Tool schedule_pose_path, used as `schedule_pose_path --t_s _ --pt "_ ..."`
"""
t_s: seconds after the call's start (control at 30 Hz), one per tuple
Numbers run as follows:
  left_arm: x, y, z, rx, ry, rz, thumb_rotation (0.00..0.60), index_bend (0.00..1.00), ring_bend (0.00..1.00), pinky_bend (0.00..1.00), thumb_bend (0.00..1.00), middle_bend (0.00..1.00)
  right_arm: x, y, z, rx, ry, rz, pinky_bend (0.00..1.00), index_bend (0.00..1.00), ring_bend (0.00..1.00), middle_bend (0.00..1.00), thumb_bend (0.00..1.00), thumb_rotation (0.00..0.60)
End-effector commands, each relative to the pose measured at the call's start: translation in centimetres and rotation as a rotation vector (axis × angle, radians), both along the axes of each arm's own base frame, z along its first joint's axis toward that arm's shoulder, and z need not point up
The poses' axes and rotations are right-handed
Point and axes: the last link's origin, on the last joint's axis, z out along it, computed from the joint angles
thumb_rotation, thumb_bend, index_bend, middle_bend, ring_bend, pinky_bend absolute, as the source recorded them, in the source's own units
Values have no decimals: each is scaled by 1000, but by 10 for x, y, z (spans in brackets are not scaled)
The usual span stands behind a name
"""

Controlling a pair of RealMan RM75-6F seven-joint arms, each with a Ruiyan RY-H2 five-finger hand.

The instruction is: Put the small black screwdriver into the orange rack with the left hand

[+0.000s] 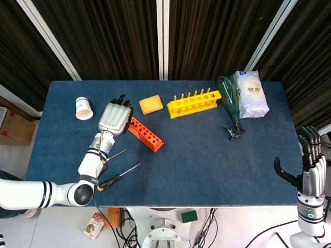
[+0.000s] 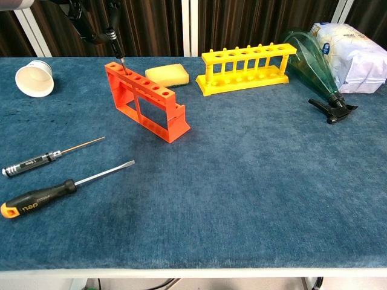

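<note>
The orange rack point(image 1: 146, 134) point(image 2: 148, 99) stands left of centre on the blue table, its row of holes facing up. My left hand point(image 1: 114, 117) point(image 2: 91, 21) hovers over the rack's far left end and holds the small black screwdriver point(image 2: 113, 37) nearly upright. Its tip points down at the end hole and has entered the rack's top. In the head view the hand hides the screwdriver. My right hand point(image 1: 312, 164) hangs off the table's front right corner, fingers apart and empty.
A thin screwdriver point(image 2: 36, 163) and a bigger black-and-orange one point(image 2: 42, 198) lie near the front left. A white cup point(image 2: 34, 80) lies on its side at the far left. A yellow sponge point(image 2: 166, 74), yellow rack point(image 2: 245, 65), green spray bottle point(image 2: 317, 69) and white bag point(image 2: 354, 51) line the back.
</note>
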Motion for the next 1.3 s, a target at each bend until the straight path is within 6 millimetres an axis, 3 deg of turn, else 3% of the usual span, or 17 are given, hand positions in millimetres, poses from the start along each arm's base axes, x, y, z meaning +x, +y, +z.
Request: schedule_pose_path --t_s 0.03,0.53,1.0,1.13,1.3 --pt "2 0 -5 3 31 -14 600 604 71 243 397 245 -1 0 0 1 0 -3 0 0 0 13 458 600" --pt "7 4 -26 -9 137 -34 600 601 71 243 397 241 -7 -2 0 14 -5 -11 0 0 0 13 468 600" --pt "10 8 -29 -21 159 -23 600 579 71 243 397 235 -11 -3 1 15 -12 -22 0 0 0 13 488 600" --pt "9 8 -30 -31 170 -20 600 527 71 243 397 235 -11 -3 1 16 -13 -23 0 0 0 13 486 600" --pt "9 8 -30 -33 175 -19 600 360 71 243 394 235 -11 -4 1 16 -17 -22 0 0 0 13 485 600"
